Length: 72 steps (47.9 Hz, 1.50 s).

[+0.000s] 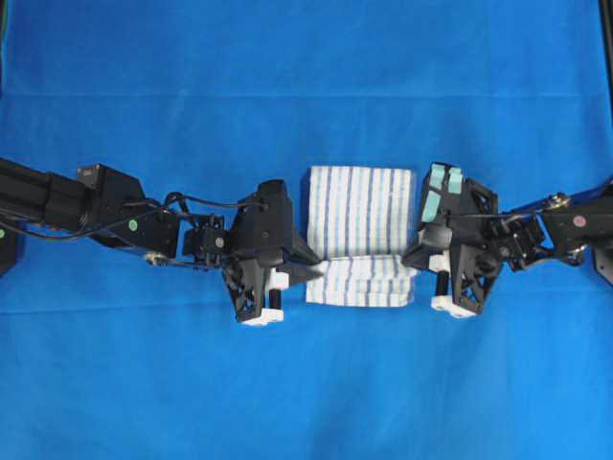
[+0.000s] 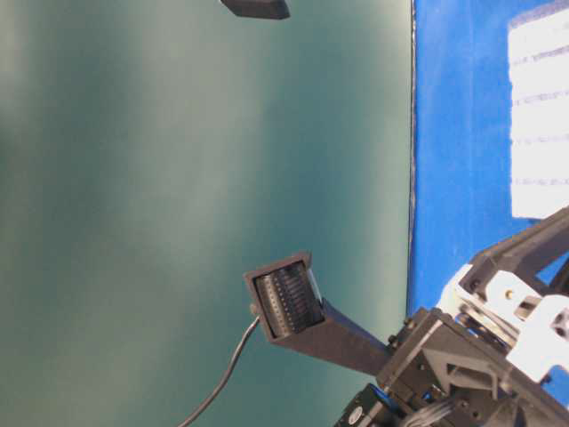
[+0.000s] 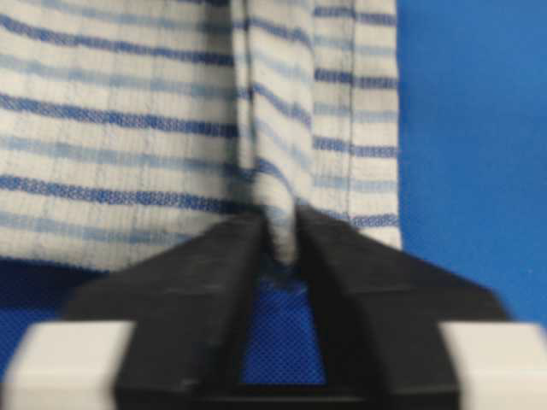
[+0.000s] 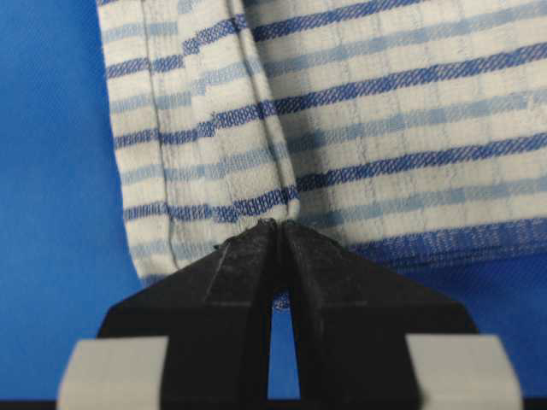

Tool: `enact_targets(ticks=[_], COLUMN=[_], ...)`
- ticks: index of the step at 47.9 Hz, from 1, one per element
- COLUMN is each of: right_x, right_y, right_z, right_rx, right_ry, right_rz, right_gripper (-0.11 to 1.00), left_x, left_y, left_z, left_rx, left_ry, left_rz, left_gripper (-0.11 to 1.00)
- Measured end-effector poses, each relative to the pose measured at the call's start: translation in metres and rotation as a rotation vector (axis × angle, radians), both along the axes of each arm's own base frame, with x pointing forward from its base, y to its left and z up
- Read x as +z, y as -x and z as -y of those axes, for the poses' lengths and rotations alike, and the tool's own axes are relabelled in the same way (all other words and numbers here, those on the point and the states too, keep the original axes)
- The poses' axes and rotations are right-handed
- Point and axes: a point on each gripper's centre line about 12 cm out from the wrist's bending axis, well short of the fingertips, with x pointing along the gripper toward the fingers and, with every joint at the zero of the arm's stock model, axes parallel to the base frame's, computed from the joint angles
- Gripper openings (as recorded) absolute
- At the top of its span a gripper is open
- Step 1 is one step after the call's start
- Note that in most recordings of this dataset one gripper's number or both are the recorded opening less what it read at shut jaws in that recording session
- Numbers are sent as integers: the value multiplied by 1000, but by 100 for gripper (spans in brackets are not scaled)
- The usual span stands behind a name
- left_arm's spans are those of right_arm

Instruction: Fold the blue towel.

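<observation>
The blue towel [image 1: 360, 235], white with dark-blue and light-blue stripes, lies mid-table with its near part folded up in a raised band. My left gripper [image 1: 311, 266] is at its left edge, shut on a pinched fold of the towel [image 3: 278, 196]. My right gripper [image 1: 414, 261] is at its right edge, shut on the towel's edge [image 4: 278, 184]. The left gripper [image 3: 279, 226] and the right gripper [image 4: 278, 224] show their jaws closed on cloth in the wrist views. The towel also shows in the table-level view [image 2: 539, 116].
A plain solid-blue sheet [image 1: 306, 86] covers the whole table. Both arms reach in from the sides at mid-height. In the table-level view a black camera unit [image 2: 289, 298] and a green wall fill the left.
</observation>
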Motion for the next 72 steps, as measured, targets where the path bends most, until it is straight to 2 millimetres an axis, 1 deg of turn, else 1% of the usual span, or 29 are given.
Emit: enact_targets(ticks=[2, 3, 5, 6, 9, 11, 12, 14, 18, 23, 29, 36, 40, 44, 48, 52, 58, 63, 67, 72], right_x=[0, 1, 2, 2, 5, 7, 9, 12, 24, 42, 65, 87, 95, 103, 114, 122, 126, 122, 117, 104], right_y=[0, -1, -2, -2, -5, -8, -8, -9, -11, -9, -1, 14, 28, 42, 56, 71, 89, 102, 112, 124], right_z=[-1, -2, -3, -4, -7, -9, -11, -12, -16, -20, -24, -17, -12, -7, -2, 3, 10, 15, 18, 24], right_rx=[4, 6, 9, 10, 20, 25, 29, 32, 36, 41, 44, 30, 24, 19, 18, 21, 28, 31, 29, 14], right_ry=[-1, -2, -4, -5, -6, -5, -4, 0, 9, 25, 41, 70, 86, 94, 99, 116, 152, 173, 178, 181], right_rz=[3, 5, 10, 11, 21, 26, 28, 31, 48, 65, 92, 123, 142, 173, 227, 278, 329, 355, 369, 370], right_gripper=[10, 14, 31, 37, 55, 61, 62, 59, 54, 54, 54, 54, 54, 54, 54, 54, 54, 54, 54, 54], left_x=[0, 0, 0, 0, -2, -1, 0, 5, 20, 46, 75, 103, 112, 118, 121, 124, 130, 136, 138, 134], left_y=[0, 0, 0, 0, 1, 2, 3, 4, 8, 15, 31, 58, 78, 97, 119, 137, 163, 184, 199, 218], left_z=[1, 0, 0, 0, 0, 0, 0, 0, 0, 3, 7, 4, 2, 0, -3, -5, -10, -13, -16, -21], left_rx=[-2, 0, 0, 0, 0, -1, -1, -1, -6, -22, -35, -37, -36, -37, -38, -42, -52, -68, -74, -68], left_ry=[0, 0, 0, 0, -1, -2, -2, -2, -5, -9, -5, 1, 3, 4, 3, -1, -29, -69, -96, -127], left_rz=[-3, -2, -5, -6, -18, -26, -34, -37, -35, -13, 16, 69, 94, 124, 158, 188, 246, 306, 345, 382], left_gripper=[29, 32, 41, 43, 46, 45, 45, 45, 45, 45, 45, 45, 45, 45, 45, 45, 45, 45, 45, 45])
